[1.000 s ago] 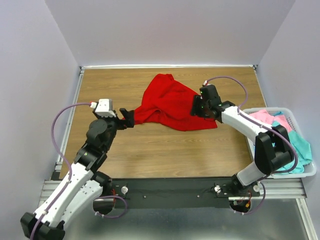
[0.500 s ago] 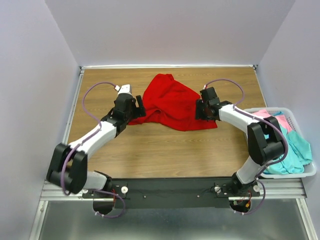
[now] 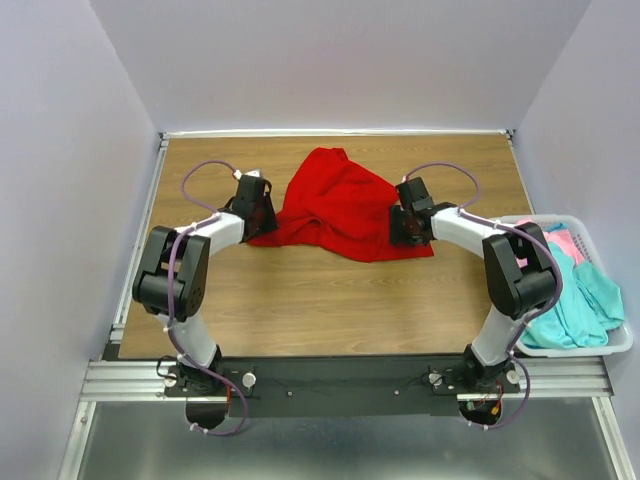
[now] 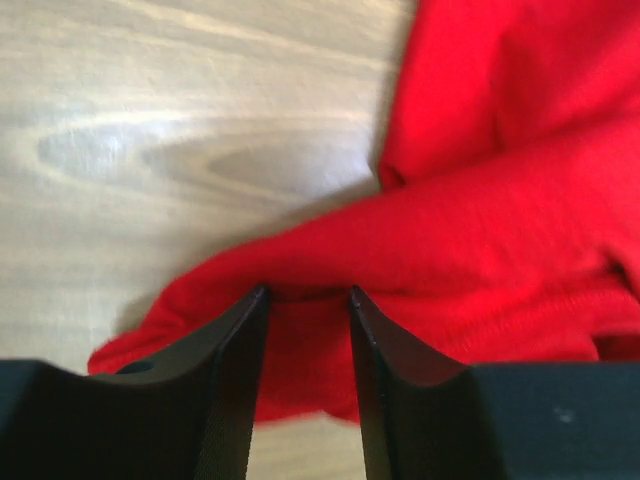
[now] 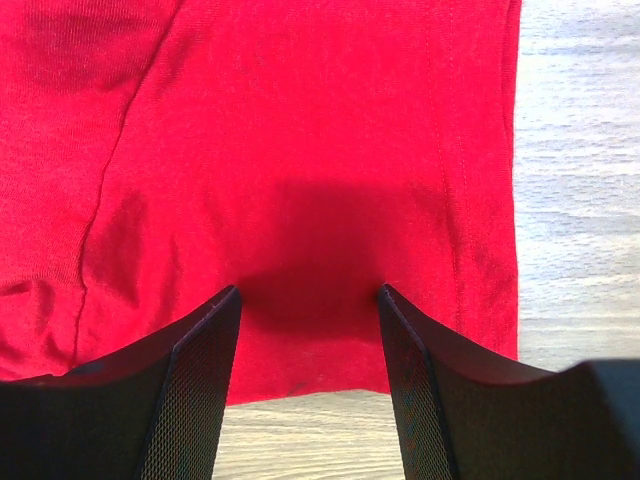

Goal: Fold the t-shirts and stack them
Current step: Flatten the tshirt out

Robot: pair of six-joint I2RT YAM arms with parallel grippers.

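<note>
Spreading step: my left tool [image 4: 307, 292] sits half-closed astride a fold of the red t-shirt [image 4: 480, 230], grip unconfirmed, right tool [image 5: 310, 290] open atop it; next, pinch firmly.

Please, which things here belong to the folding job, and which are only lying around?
Belongs to the job:
bright red cloth t-shirt
pink cloth shirt
teal cloth shirt

Only there:
white plastic laundry basket, holding the pink and teal ones
brown wooden table
</note>
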